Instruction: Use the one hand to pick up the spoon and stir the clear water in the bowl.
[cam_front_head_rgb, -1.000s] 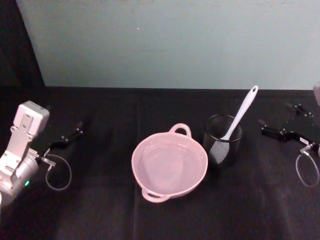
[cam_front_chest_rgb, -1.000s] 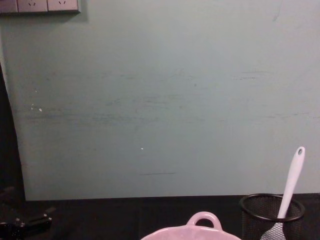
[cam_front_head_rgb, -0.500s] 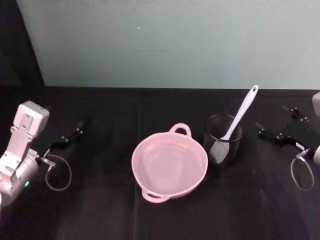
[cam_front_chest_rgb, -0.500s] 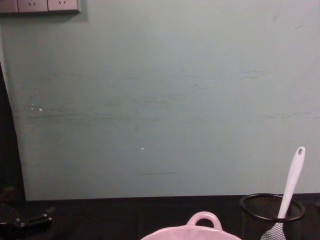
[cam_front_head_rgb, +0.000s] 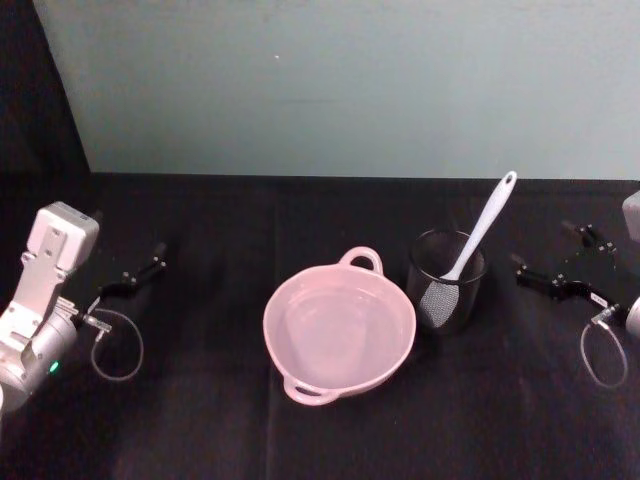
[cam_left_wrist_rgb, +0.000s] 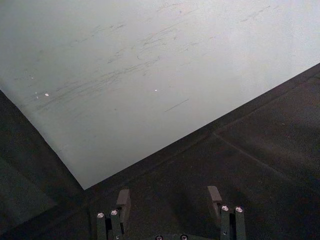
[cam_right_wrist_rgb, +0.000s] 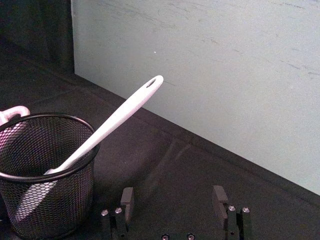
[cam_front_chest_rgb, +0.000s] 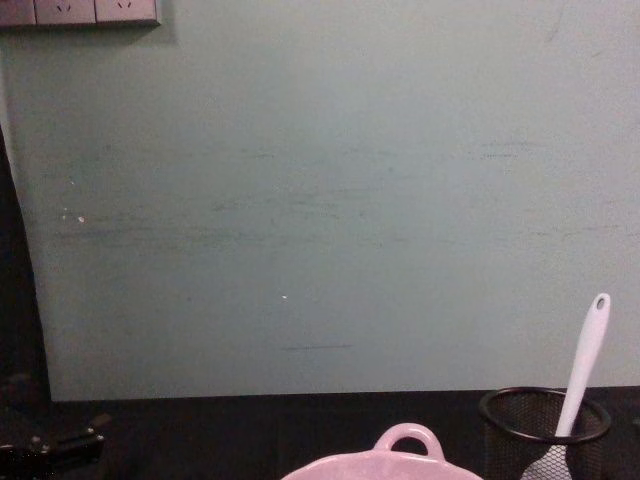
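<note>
Head view: your right claw (cam_front_head_rgb: 553, 274) sits spread and empty near the surface's (cam_front_head_rgb: 200, 420) right edge, open room between it and the mesh cup (cam_front_head_rgb: 446, 279) holding the spoon (cam_front_head_rgb: 482, 226); bowl (cam_front_head_rgb: 339, 329) just left of the cup, left claw (cam_front_head_rgb: 135, 275) parked far left. Left wrist: fingers (cam_left_wrist_rgb: 123, 200) apart, empty. Right wrist: spoon handle (cam_right_wrist_rgb: 120, 116) leans over the cup rim (cam_right_wrist_rgb: 47, 175). Chest: bowl's loop (cam_front_chest_rgb: 407, 440) at the bottom edge.

A bare robot test bench: black-clothed table (cam_front_head_rgb: 300, 440), plain teal backboard (cam_front_chest_rgb: 320, 200), wall sockets (cam_front_chest_rgb: 80, 11).

The left tool (cam_left_wrist_rgb: 169, 200), its 2 fingers (cam_left_wrist_rgb: 123, 200) apart, hangs seemingly above the dark table (cam_left_wrist_rgb: 260, 150) facing a pale wall (cam_left_wrist_rgb: 125, 65).
</note>
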